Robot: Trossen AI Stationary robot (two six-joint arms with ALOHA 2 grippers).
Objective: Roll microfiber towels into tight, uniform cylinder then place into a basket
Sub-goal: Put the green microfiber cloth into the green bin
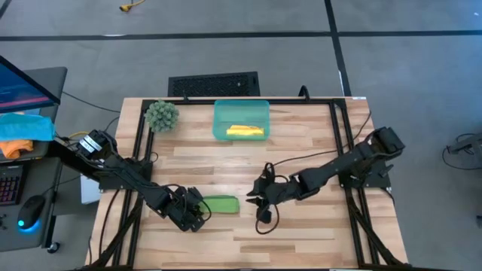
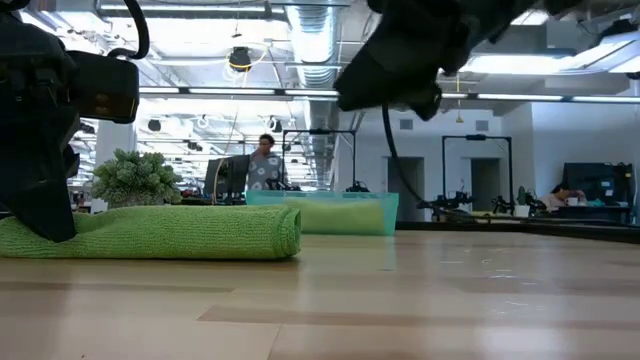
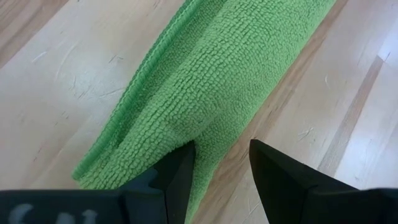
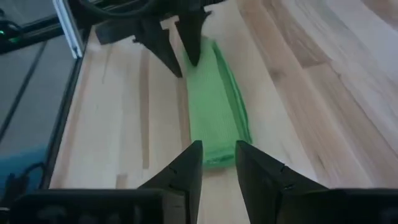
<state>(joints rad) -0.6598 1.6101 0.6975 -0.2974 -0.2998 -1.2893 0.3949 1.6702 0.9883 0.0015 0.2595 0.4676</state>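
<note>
The lime green towel (image 1: 221,204) lies folded into a flat strip on the table near its front, its length running left to right. My left gripper (image 1: 197,209) is open and down at the strip's left end (image 3: 124,149). My right gripper (image 1: 254,199) is open a little and empty. It hangs above the table just off the strip's right end (image 4: 214,155), as the low view (image 2: 400,70) shows. The yellow towel (image 1: 245,132) lies rolled inside the teal basket (image 1: 218,120) at the table's far side. My left gripper has one finger (image 3: 177,177) lying against the strip's left end (image 3: 205,134), from the table's left and slanting down. The other finger (image 3: 280,180) stands over bare wood beside the strip. The strip lies flat on the table, not pinched.
A fuzzy green ball plant (image 1: 161,115) stands at the far left, beside the basket. Bare wood lies between the strip and the basket (image 2: 320,215). A monitor, mouse and cyan and orange cloths sit on a side desk (image 1: 22,128) to the left. A person shows far behind in the room.
</note>
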